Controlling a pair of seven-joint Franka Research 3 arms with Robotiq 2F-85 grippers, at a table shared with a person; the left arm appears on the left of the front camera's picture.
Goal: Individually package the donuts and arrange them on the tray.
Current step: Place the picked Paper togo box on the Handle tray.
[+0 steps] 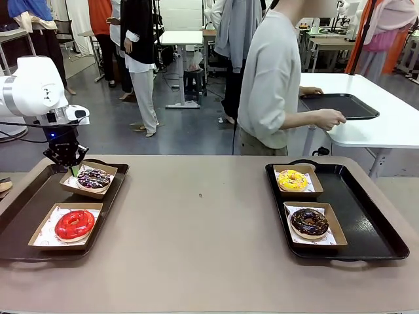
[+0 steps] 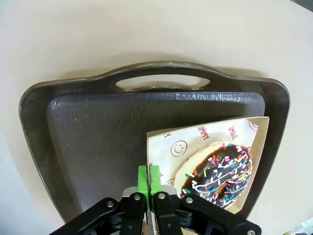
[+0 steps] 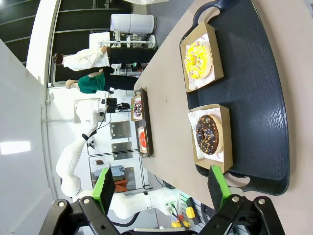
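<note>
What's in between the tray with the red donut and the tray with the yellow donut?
Nothing: just bare table between the left tray and the right tray, seen in the front view.

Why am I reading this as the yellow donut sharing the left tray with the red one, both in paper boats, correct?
Not quite. The front view shows a chocolate donut sharing the left tray with the red donut, both in paper boats. The yellow donut is on the right tray.

2 trays sit on the tabletop (image 1: 196, 229): the left tray (image 1: 26, 203) by the left edge, the right tray (image 1: 366, 216) by the right edge. Each carries 2 boxed donuts, 1 behind the other. The left gripper (image 1: 71, 163) is at the left tray's rear box (image 1: 108, 171).
</note>
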